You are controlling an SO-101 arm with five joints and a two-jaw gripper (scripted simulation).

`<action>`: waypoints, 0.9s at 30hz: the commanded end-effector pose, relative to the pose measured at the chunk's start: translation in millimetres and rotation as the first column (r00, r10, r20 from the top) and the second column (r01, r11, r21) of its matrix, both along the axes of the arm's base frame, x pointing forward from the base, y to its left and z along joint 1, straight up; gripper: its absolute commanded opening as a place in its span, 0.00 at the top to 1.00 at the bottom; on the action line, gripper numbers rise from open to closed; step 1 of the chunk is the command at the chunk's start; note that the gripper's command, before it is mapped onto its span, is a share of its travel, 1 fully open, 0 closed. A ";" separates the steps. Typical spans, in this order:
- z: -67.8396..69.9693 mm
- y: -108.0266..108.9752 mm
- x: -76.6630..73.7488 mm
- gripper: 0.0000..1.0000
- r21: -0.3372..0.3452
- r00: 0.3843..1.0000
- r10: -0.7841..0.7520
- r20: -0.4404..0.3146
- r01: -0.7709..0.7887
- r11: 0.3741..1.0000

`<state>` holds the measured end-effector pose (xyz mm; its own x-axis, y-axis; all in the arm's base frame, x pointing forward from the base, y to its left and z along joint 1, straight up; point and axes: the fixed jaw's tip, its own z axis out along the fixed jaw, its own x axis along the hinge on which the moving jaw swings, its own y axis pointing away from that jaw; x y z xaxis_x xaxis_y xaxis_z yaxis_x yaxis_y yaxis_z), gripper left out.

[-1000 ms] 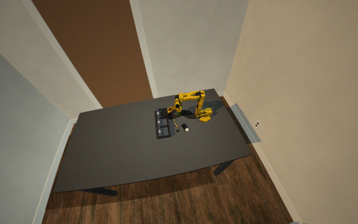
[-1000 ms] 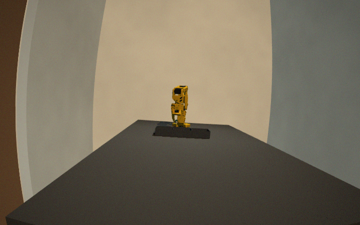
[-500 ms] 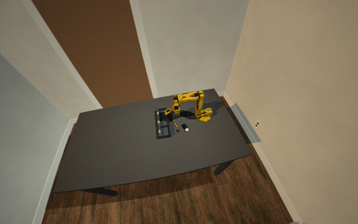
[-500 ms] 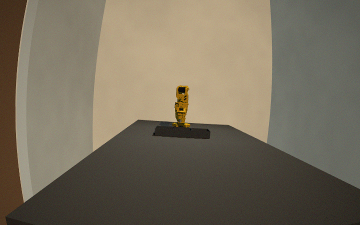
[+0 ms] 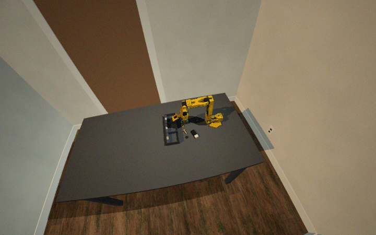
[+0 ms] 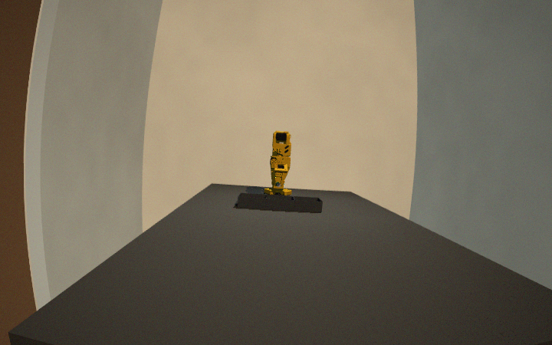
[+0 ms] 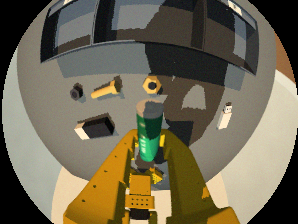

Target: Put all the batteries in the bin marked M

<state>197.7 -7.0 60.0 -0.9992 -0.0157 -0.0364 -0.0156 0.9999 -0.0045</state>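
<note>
Battery in the grip, short of the bins.

Gripper (image 5: 185, 121) (image 6: 278, 185) (image 7: 150, 133), nearly closed, its fingers pressed on a green battery (image 5: 187, 120) (image 6: 277, 183) (image 7: 149, 131). In the wrist view, the battery lies between the two fingertips, one end projecting beyond them. The arm (image 5: 196, 102) (image 6: 281, 148) reaches out from its base and holds the battery above the table (image 5: 124, 155) (image 6: 280, 276) (image 7: 42, 100).

Just beyond the fingers, in the wrist view, is a brass nut (image 5: 183, 126) (image 7: 146, 83); beside it are a brass bolt (image 5: 185, 131) (image 7: 104, 90) and a small dark piece (image 5: 186, 137) (image 7: 76, 92). A black-and-white block (image 5: 195, 133) (image 7: 95, 128) rests nearer the gripper on one side, a white USB stick (image 7: 224, 118) on the other. All five are to be left where they are. Farther out stands the row of bins (image 5: 172, 143) (image 6: 280, 204) (image 7: 145, 42), in three compartments. Their white labels are too small to read, so bin M cannot be identified.

The step in hand appears to be the carry. The next move calls for bringing the battery over the wall of bin M, the grip kept firm, and only then opening the fingers. No second battery is visible on the table; shadow hides part of the bins' interior. After release, the arm must withdraw clear of the walls.

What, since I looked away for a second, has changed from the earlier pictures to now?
The claw has shifted left and slightly down in the top view, rightward in the exterior view. It now grips a green battery; the earlier pictures are too small to settle when it was taken. The bins stayed put.
</note>
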 end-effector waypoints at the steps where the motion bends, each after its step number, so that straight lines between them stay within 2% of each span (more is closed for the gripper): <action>1: 7.7 2.3 7.4 1.00 -0.001 0.999 0.004 0.044 -0.004 1.000; 19: 15.7 25.1 32.3 1.00 0.001 0.993 0.066 0.098 -0.066 0.998; 27: 16.7 29.0 35.5 1.00 0.002 0.992 0.075 0.106 -0.076 0.997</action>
<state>227.3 19.6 67.7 -0.9913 -0.0900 -0.0956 -0.0900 0.9959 -0.0048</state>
